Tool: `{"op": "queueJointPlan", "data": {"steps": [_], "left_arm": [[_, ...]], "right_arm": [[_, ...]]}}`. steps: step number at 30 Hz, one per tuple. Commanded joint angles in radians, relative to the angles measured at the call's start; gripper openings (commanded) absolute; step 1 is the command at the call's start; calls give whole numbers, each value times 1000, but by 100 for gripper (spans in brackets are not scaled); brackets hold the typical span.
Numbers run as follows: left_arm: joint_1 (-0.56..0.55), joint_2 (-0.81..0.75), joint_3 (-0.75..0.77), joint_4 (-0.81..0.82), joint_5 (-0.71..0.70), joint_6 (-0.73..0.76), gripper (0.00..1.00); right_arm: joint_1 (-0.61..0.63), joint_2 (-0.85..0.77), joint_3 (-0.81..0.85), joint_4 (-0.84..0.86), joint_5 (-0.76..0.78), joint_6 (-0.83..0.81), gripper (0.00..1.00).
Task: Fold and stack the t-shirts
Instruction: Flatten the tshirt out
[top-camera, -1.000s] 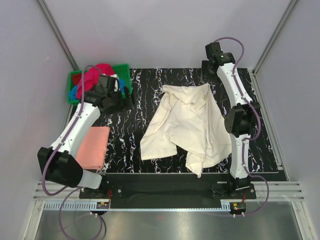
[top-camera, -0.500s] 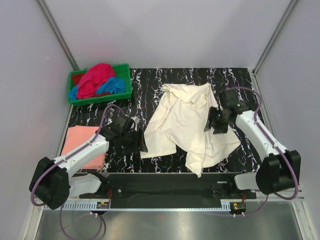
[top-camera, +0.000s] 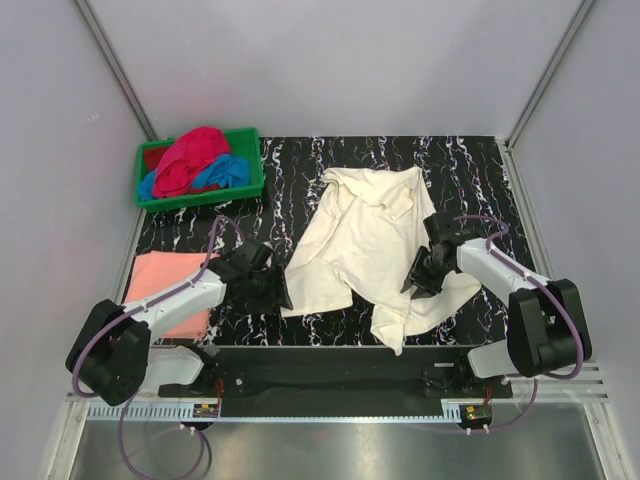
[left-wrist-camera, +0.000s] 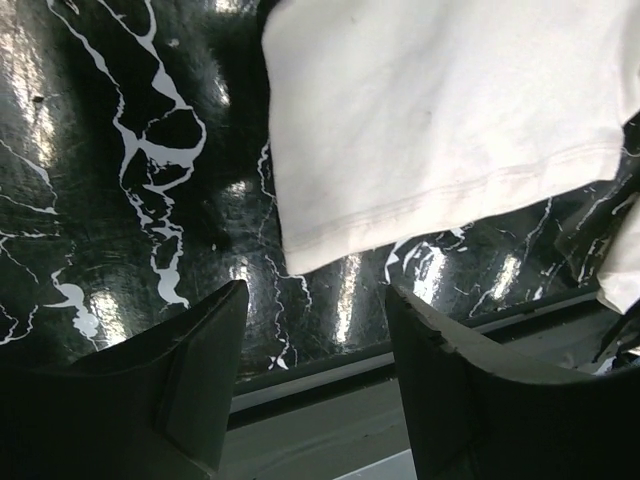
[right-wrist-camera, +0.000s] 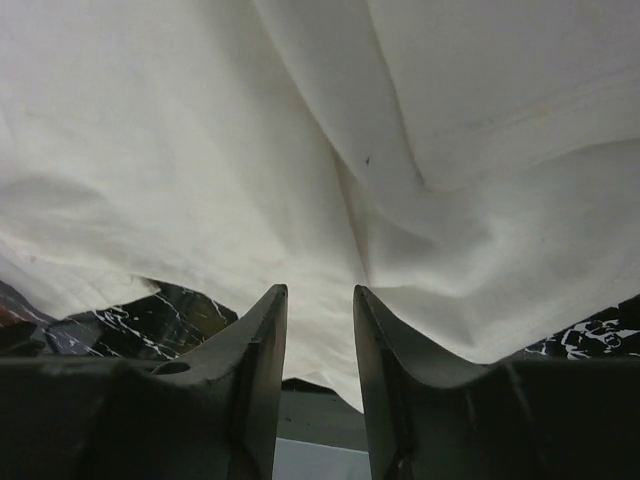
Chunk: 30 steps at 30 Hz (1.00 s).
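A large cream t-shirt (top-camera: 375, 250) lies crumpled on the black marbled table. My left gripper (top-camera: 282, 292) is open just left of the shirt's lower left corner (left-wrist-camera: 300, 255), low over the table, holding nothing. My right gripper (top-camera: 412, 282) is open over the shirt's right side, its fingers above the cream cloth (right-wrist-camera: 330, 200) with nothing between them. A folded salmon-pink t-shirt (top-camera: 170, 292) lies flat at the left. A magenta-red t-shirt (top-camera: 190, 158) and a blue one (top-camera: 228, 172) sit bunched in the green crate.
The green crate (top-camera: 250, 135) stands at the table's back left. The table's near edge and a metal rail (left-wrist-camera: 330, 400) run just below the left gripper. White walls close in on both sides.
Both arms have swung down from the back of the table. The left gripper came from the crate to the shirt's lower left corner. The right gripper has lowered onto the shirt's right side.
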Motion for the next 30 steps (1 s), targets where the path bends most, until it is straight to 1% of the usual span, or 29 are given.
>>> {"op": "queueJointPlan", "data": {"steps": [1,3,5,9,11,12,14,15,16,18,19,21,22,23,24,25,26,28,29,30], "left_arm": [[-2,27,14,25,-34,-10,60],[-2,60,14,37,-28,-7,56],[-2,86,15,57,-9,-3,52],[-2,184,43,69,5,13,50],[-2,255,72,63,12,28,46],[-2,275,78,80,24,33,38],[-2,333,106,97,61,48,27],[4,352,123,92,69,57,19],[11,379,164,80,67,74,0],[33,377,202,48,58,89,0],[46,367,244,31,20,99,0],[87,338,291,-36,-32,135,0],[104,329,340,-60,-78,158,0],[122,320,360,-76,-92,168,0],[165,297,374,-101,-101,175,0],[184,283,391,-107,-112,180,0],[219,272,397,-121,-115,192,0],[244,245,413,-147,-147,204,0],[253,237,411,-156,-153,218,0],[268,229,410,-169,-156,224,0]], "right_arm": [[1,37,25,73,103,82,39],[-4,53,33,89,154,99,37],[-8,89,57,98,189,98,36],[-15,168,123,95,229,81,36],[-16,211,164,89,249,69,36],[-16,225,178,87,258,64,36],[-22,273,218,86,283,55,36],[-31,293,237,81,289,50,36],[-36,335,273,83,295,41,36],[-44,385,324,80,303,23,36],[-47,434,353,78,313,12,35],[-48,490,462,64,353,-46,31],[-48,559,557,60,367,-101,30],[-48,598,612,43,376,-129,27],[-48,636,670,37,383,-158,27],[-48,706,726,32,387,-187,26],[-48,740,845,15,415,-238,26],[-47,843,988,-17,439,-296,26],[-45,872,1134,-64,453,-341,27],[-47,900,1212,-97,452,-358,32]]}}
